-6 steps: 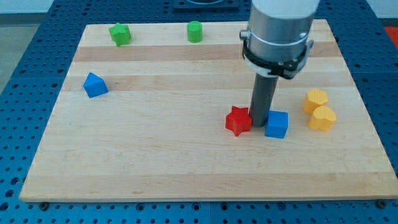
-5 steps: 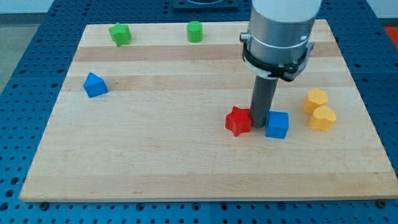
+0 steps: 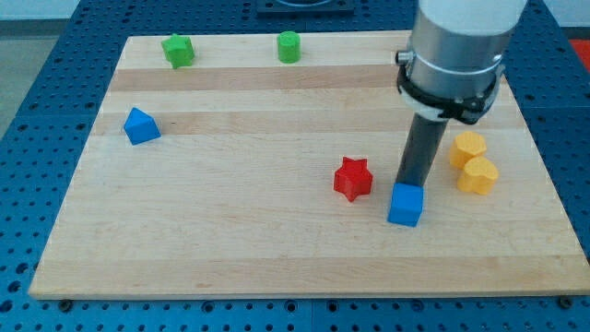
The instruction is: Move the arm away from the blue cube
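The blue cube [image 3: 406,205] sits on the wooden board [image 3: 230,231], right of centre and toward the view's bottom. My tip [image 3: 409,184] stands right at the cube's top edge, touching or nearly touching it. The dark rod rises from there to the grey arm body [image 3: 456,46] at the view's top right. A red star block [image 3: 352,178] lies just left of the cube, apart from my tip.
Two yellow blocks [image 3: 467,148] [image 3: 479,174] sit close to the right of my tip. A blue pointed block [image 3: 140,125] lies at the left. A green star-like block [image 3: 177,50] and a green cylinder [image 3: 289,46] lie at the top edge.
My tip has moved right, from between the red star and the blue cube to behind the cube. The blue cube has shifted down toward the view's bottom and turned a little.
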`<act>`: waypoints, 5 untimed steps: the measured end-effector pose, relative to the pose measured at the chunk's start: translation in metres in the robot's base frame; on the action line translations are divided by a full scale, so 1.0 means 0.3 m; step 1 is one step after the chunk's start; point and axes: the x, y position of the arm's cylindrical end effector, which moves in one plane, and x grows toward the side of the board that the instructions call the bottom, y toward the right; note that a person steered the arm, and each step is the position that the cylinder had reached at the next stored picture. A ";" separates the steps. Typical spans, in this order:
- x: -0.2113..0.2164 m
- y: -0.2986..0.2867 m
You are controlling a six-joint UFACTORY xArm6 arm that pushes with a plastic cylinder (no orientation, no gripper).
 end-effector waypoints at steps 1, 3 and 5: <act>0.111 -0.029; 0.119 0.011; 0.182 0.158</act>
